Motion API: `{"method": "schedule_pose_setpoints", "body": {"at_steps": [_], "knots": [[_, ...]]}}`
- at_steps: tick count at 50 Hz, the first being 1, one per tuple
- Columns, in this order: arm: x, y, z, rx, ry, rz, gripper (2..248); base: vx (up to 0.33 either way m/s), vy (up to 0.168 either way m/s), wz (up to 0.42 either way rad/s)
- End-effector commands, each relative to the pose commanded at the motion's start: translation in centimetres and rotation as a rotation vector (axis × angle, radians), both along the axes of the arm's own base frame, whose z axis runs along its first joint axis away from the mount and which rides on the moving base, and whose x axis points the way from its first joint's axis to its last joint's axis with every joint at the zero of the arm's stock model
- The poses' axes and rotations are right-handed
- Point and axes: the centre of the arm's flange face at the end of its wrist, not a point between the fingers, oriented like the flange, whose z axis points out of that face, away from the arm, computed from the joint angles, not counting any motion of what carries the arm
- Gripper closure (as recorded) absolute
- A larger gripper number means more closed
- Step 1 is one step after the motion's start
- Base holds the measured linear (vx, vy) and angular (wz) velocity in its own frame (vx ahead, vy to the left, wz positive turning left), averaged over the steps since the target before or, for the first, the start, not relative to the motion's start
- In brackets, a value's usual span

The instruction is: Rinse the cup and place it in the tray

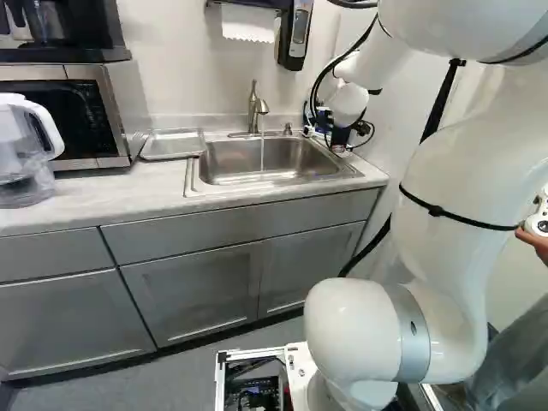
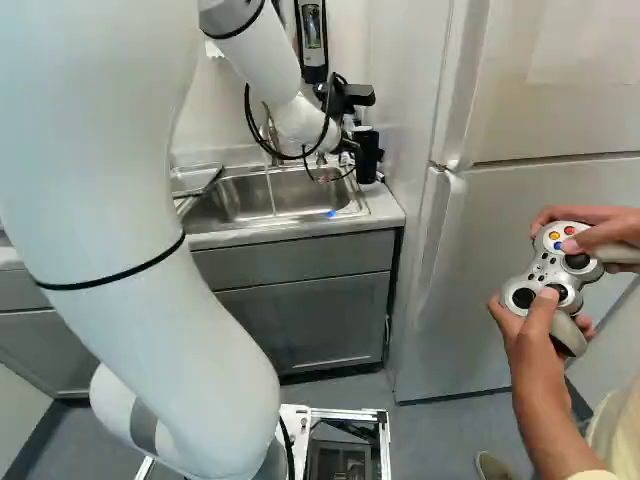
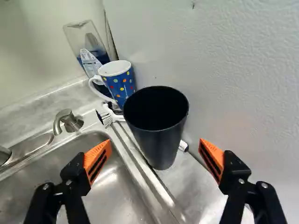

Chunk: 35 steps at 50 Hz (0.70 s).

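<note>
Item under inspection: a black, tapered, open-topped cup (image 3: 159,135), found upright on the pale, marbled worktop (image 1: 86,199), just beside the rectangular stainless-steel sink (image 1: 265,160). The black gripper (image 2: 345,147) is at the cup, its two orange-padded fingers spread wide; the cup stands between and ahead of them, with a visible gap to each pad—no grip observed.

Behind the cup, and partly covered by it, is a blue mug with coloured dots and a white handle (image 3: 122,88). A white-handled brush (image 3: 106,116) lies near the mug. A clear container with blue lower part (image 3: 88,44) stands behind the mug, tilted in the wrist view.

The brushed-metal faucet (image 1: 255,109) is running, a thin stream falling into the sink. The shallow, rectangular metal tray (image 1: 174,145) rests on the worktop—between sink and silver microwave (image 1: 120,111).
</note>
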Motion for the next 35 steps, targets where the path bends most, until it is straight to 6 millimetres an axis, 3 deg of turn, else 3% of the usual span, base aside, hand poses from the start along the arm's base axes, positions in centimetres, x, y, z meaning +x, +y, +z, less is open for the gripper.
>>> {"method": "schedule_pose_setpoints", "body": {"at_steps": [35], "knots": [[-0.14, 0.33, -0.18, 0.086, -0.017, -0.066, 3, 0.0, 0.0, 0.0]]}}
